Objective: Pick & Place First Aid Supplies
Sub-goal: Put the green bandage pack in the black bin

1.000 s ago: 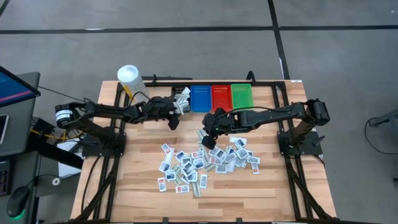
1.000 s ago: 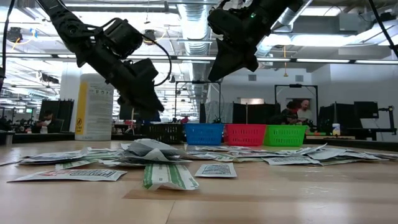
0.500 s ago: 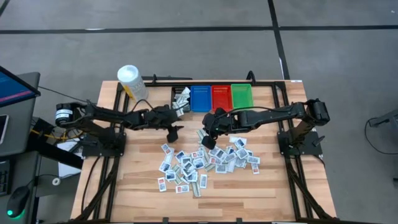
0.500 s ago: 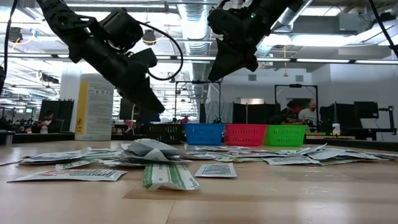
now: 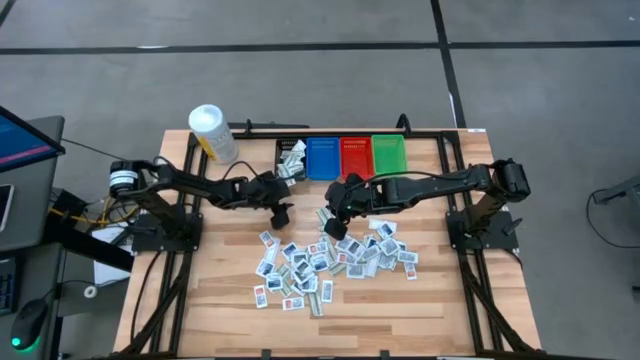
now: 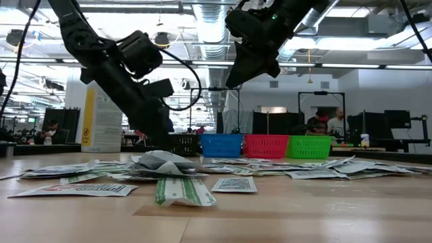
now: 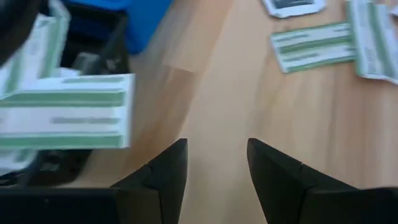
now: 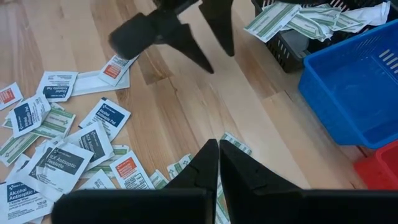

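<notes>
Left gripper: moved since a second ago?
Yes. In the high view the left gripper has pulled away from the black bin toward the packet pile, empty with fingers apart. The right gripper hasn't shifted.

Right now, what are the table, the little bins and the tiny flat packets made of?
The pale plank table looks like wood: grain and board seams show. The blue bin, red bin and green bin look like glossy slotted plastic. The small white printed packets seem paper or foil; unclear.

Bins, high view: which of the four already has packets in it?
The black bin, leftmost in the row, beside the blue bin. Green-striped packets spill over its rim; the blue, red and green bins show bare floors.
</notes>
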